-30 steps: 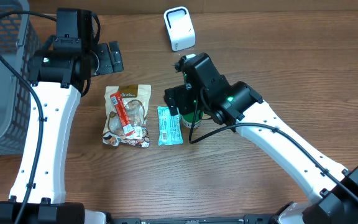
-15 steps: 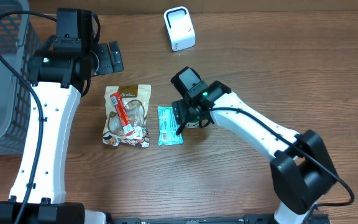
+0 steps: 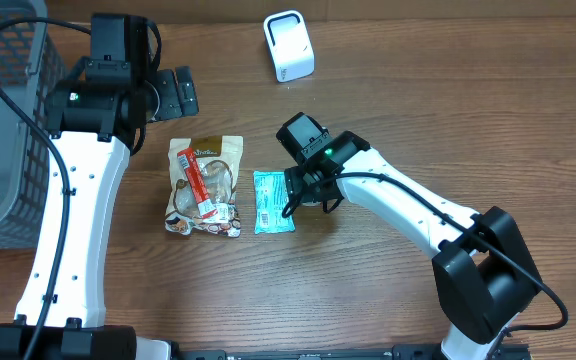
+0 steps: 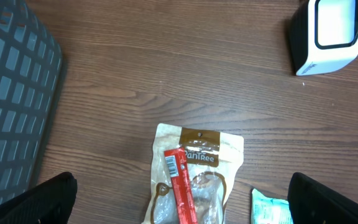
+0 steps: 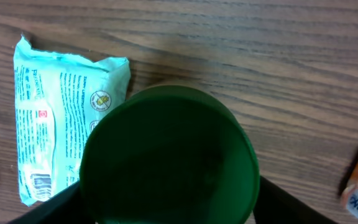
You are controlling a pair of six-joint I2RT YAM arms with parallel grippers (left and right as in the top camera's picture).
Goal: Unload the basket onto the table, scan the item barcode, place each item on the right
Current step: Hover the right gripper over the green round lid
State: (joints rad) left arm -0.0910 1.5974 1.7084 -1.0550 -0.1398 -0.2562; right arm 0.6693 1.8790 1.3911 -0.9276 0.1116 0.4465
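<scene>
Wood worktop (image 3: pixel 418 80): right hand (image 3: pixel 306 190) straddles green can (image 5: pixel 169 162), one finger each side, whether clamped or merely flanking I cannot tell; teal packet (image 5: pixel 48 118) lies just beside that hand; left hand (image 3: pixel 176 92) spread wide and empty, pouch (image 4: pixel 201 171) near it, white scanner (image 3: pixel 288 45) well apart from both hands.

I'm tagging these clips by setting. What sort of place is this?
Probably a mock checkout station, likely a lab setup: a white barcode scanner stands at the back of the wooden table, a gray mesh basket sits at one edge, and packaged snacks lie in the middle.
</scene>
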